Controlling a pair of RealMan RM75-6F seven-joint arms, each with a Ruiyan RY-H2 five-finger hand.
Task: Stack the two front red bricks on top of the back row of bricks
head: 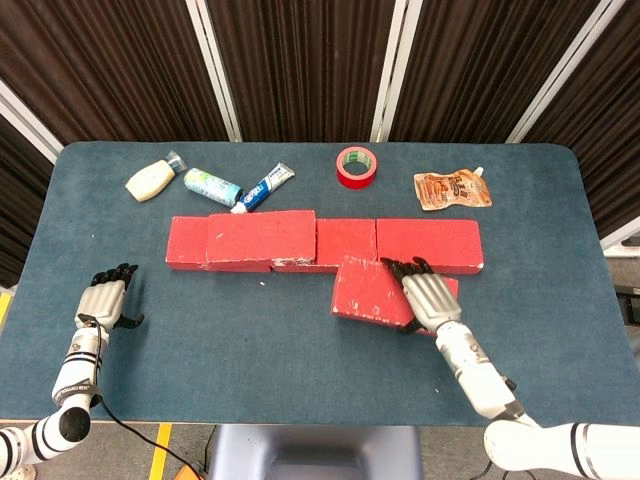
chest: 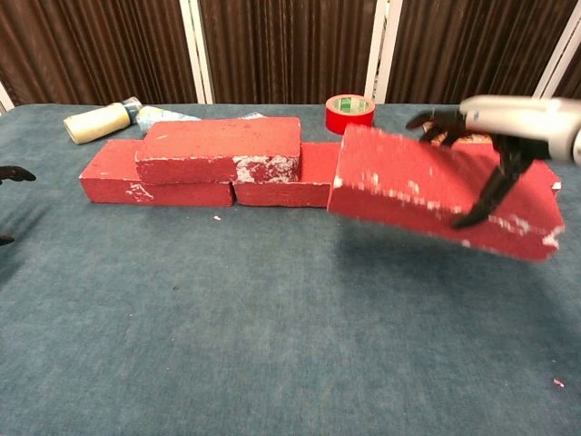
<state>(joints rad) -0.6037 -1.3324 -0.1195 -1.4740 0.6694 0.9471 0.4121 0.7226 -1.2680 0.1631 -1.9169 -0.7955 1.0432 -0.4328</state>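
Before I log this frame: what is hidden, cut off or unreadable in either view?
- Left hand: chest view's left edge shows only fingertips.
- Back row's right brick: chest view, mostly behind the lifted brick held by the right hand.
- Toothpaste tube: print too small in head view.
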